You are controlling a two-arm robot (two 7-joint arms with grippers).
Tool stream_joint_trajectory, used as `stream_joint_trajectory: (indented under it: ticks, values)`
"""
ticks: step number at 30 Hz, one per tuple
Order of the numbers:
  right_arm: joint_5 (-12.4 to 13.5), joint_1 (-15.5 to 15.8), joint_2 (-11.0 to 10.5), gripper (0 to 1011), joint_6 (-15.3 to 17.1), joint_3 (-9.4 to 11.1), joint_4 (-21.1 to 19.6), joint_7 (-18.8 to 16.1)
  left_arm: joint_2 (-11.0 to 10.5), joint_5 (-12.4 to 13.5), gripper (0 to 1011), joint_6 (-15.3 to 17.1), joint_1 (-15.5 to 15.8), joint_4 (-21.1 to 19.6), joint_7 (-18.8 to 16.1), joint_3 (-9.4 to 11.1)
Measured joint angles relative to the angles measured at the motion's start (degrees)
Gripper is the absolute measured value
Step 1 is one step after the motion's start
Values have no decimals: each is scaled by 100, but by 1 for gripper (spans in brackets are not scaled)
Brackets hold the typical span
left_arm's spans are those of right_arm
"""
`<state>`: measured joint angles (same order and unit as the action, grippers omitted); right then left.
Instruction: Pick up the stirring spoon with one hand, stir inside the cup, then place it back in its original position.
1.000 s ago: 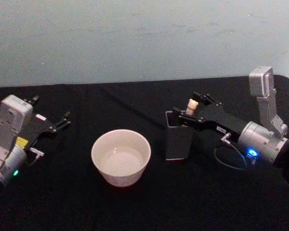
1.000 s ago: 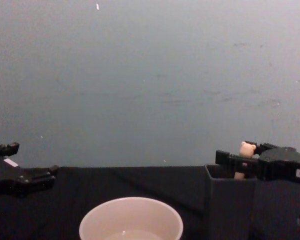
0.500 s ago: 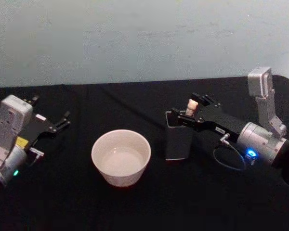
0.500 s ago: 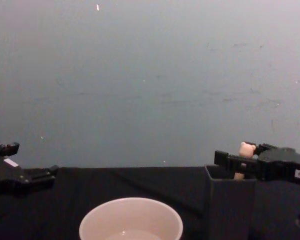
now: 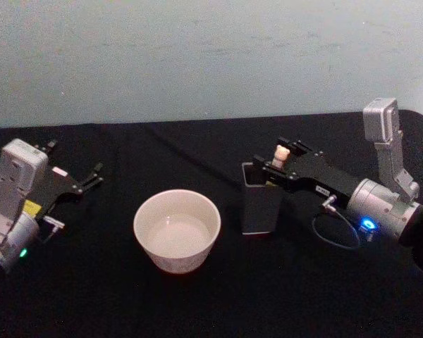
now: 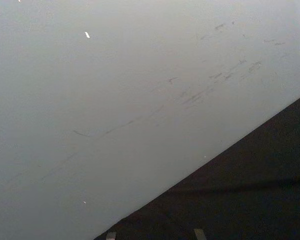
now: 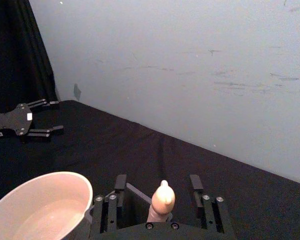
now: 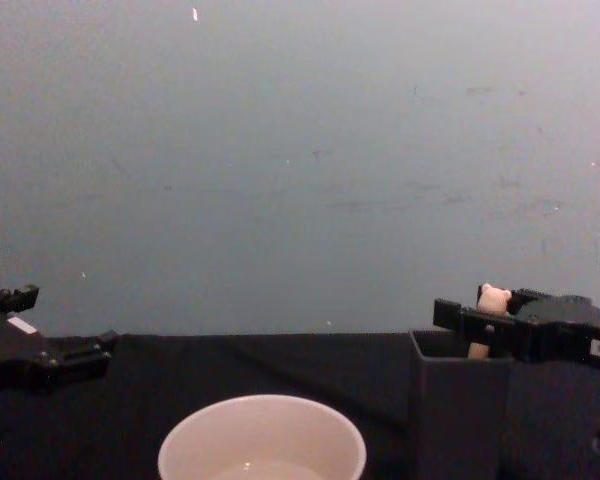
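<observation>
The stirring spoon stands in its holder, between the parted fingers of the right hand — an off-centre squeeze may tilt it, or drag the holder up. The left hand idles, fingers spread.

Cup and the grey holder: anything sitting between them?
Nothing. In the head view the stretch between the cup and the dark grey holder is bare black tablecloth. The chest view agrees.
</observation>
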<state>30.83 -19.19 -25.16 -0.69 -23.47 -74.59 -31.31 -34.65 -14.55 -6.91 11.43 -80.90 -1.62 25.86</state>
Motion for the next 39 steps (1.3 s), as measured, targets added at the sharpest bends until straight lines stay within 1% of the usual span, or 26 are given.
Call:
stream_joint_trajectory:
  ticks: [1,3,5,8,10,11,12,13,15,17,19,31,39]
  values:
    - [1,0,0,787,1,0,0,0,0,0,1001,0,0,0,0,0]
    - [1,0,0,706,1,0,0,0,0,0,1001,0,0,0,0,0]
    - [1,0,0,668,1,0,0,0,0,0,1001,0,0,0,0,0]
    - [3,0,0,567,3,0,0,0,0,0,1001,0,0,0,0,0]
    - [3,0,0,533,3,0,0,0,0,0,1001,0,0,0,0,0]
    - [3,0,0,465,3,0,0,0,0,0,1001,0,0,0,0,0]
    - [4,0,0,448,3,0,0,0,0,0,1001,0,0,0,0,0]
    - [4,0,0,387,4,-1,0,0,0,0,1001,0,0,0,0,0]
    - [5,0,0,340,4,0,0,0,0,0,1001,0,0,0,0,0]
    - [6,0,0,256,3,0,0,0,0,0,1001,0,0,0,0,0]
    - [8,0,0,222,3,-1,0,0,0,0,1001,0,0,0,0,0]
    - [10,2,2,215,0,0,-13,-4,0,0,1001,0,0,0,0,0]
    - [-73,20,8,215,-92,26,-286,59,0,0,1001,0,0,0,0,0]
